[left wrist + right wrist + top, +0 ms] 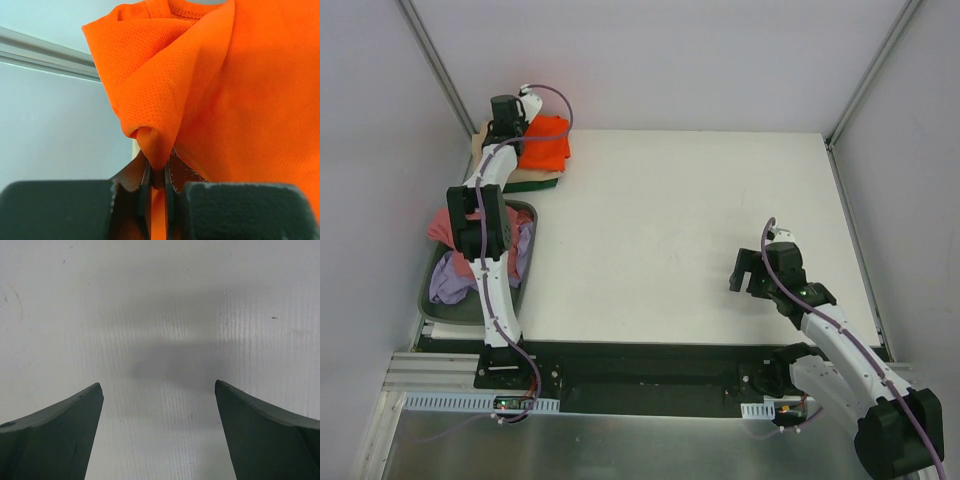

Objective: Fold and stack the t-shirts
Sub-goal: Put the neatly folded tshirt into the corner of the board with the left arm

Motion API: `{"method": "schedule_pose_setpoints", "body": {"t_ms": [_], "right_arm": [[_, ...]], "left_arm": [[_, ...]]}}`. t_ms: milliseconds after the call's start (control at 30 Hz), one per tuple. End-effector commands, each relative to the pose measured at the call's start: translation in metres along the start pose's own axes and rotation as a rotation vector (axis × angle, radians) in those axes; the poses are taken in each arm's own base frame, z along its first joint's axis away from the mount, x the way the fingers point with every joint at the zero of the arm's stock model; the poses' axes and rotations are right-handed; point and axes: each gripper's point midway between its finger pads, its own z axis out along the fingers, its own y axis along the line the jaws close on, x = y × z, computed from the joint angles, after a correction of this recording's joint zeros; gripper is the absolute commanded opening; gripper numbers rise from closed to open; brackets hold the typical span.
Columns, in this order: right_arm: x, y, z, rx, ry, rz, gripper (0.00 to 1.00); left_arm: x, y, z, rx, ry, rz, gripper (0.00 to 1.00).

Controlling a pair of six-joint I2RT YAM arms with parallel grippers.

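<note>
Roughly midway, judging by what lies where: the orange t-shirt sits on a pile at the 11 o'clock corner of the table, on top of a tan t-shirt, with a dark green t-shirt edge peeking out at the pile's 6 o'clock side. Left pincer is clenched on a pinch of the orange cloth; the left wrist view shows a fold bunched between the jaws and the neckline at 12 o'clock. The cloth looks rumpled, not flat, so I judge the placing not finished: it needs letting go and maybe smoothing. Right pincer hangs at about 4 o'clock of the table, jaws spread wide, nothing between them, bare table under it in the right wrist view. Dark grey basket at 8 o'clock, at the table's left edge, holds a pink t-shirt and a lilac t-shirt, both crumpled and partly hidden by the left arm. Left to do: release orange, then pull, fold and stack pink and lilac. Can't tell if more lies under them.
</note>
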Motion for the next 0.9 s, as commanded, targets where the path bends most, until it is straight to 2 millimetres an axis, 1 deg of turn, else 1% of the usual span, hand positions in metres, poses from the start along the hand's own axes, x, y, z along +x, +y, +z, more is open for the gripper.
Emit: {"method": "schedule_pose_setpoints", "body": {"t_ms": [0, 33, 67, 100, 133, 167, 200, 233, 267, 300, 333, 367, 400, 467, 500, 567, 633, 700, 733, 767, 800, 833, 867], "right_arm": [[-0.018, 0.004, -0.005, 0.01, -0.029, 0.028, 0.96], [-0.018, 0.004, -0.005, 0.01, -0.027, 0.031, 0.96], [-0.018, 0.004, -0.005, 0.01, -0.024, 0.028, 0.96], [-0.018, 0.003, -0.005, 0.015, -0.024, 0.03, 0.96], [-0.019, 0.003, -0.005, 0.013, -0.025, 0.027, 0.96], [-0.018, 0.002, -0.006, 0.017, -0.024, 0.026, 0.96], [-0.019, 0.003, -0.006, 0.015, -0.028, 0.023, 0.96], [-0.019, 0.003, -0.007, 0.013, -0.025, 0.023, 0.96], [-0.019, 0.004, -0.007, 0.01, -0.029, 0.022, 0.96], [-0.019, 0.003, -0.008, 0.01, -0.032, 0.022, 0.96], [-0.02, 0.004, -0.008, 0.007, -0.036, 0.02, 0.96], [-0.02, 0.002, -0.008, 0.013, -0.038, 0.022, 0.96], [-0.021, 0.002, -0.008, 0.014, -0.047, 0.023, 0.96], [-0.023, 0.002, -0.008, 0.015, -0.056, 0.027, 0.96], [-0.025, 0.004, -0.009, 0.005, -0.058, 0.028, 0.96], [-0.027, 0.009, -0.011, -0.017, -0.064, 0.032, 0.96], [-0.029, 0.012, -0.014, -0.035, -0.07, 0.025, 0.96], [-0.029, 0.013, -0.014, -0.044, -0.072, 0.022, 0.96], [-0.029, 0.012, -0.013, -0.036, -0.074, 0.036, 0.96], [-0.029, 0.012, -0.012, -0.031, -0.071, 0.054, 0.96], [-0.031, 0.016, -0.011, -0.048, -0.07, 0.056, 0.96], [-0.032, 0.019, -0.01, -0.066, -0.065, 0.048, 0.96], [-0.032, 0.024, -0.011, -0.087, -0.054, 0.051, 0.96]], "left_arm": [[-0.035, 0.026, -0.002, -0.022, -0.102, -0.06, 0.0], [-0.035, 0.027, -0.002, -0.026, -0.1, -0.062, 0.0], [-0.035, 0.029, -0.002, -0.03, -0.098, -0.063, 0.04], [-0.035, 0.031, -0.003, -0.037, -0.097, -0.061, 0.08], [-0.034, 0.033, -0.003, -0.044, -0.091, -0.062, 0.16], [-0.033, 0.035, -0.006, -0.049, -0.089, -0.06, 0.28], [-0.033, 0.038, -0.008, -0.052, -0.088, -0.058, 0.42], [-0.031, 0.039, -0.01, -0.054, -0.084, -0.058, 0.52], [-0.03, 0.042, -0.013, -0.061, -0.08, -0.061, 0.59], [-0.032, 0.046, -0.017, -0.072, -0.081, -0.074, 0.71], [-0.036, 0.051, -0.023, -0.083, -0.088, -0.118, 0.9], [-0.041, 0.05, -0.03, -0.073, -0.098, -0.164, 0.99], [-0.047, 0.048, -0.039, -0.053, -0.109, -0.199, 0.99], [-0.063, 0.05, -0.057, -0.045, -0.142, -0.262, 0.99], [-0.075, 0.054, -0.068, -0.053, -0.166, -0.298, 0.99], [-0.09, 0.059, -0.093, -0.065, -0.18, -0.374, 0.99], [-0.108, 0.063, -0.124, -0.053, -0.21, -0.476, 0.99], [-0.12, 0.063, -0.16, 0.004, -0.229, -0.615, 0.99], [-0.122, 0.057, -0.174, 0.054, -0.238, -0.678, 0.99], [-0.125, 0.05, -0.194, 0.118, -0.253, -0.738, 0.99], [-0.131, 0.037, -0.212, 0.21, -0.274, -0.817, 0.99], [-0.144, 0.013, -0.24, 0.337, -0.311, -0.821, 0.99], [-0.15, -0.004, -0.265, 0.418, -0.337, -0.812, 0.99]]}}
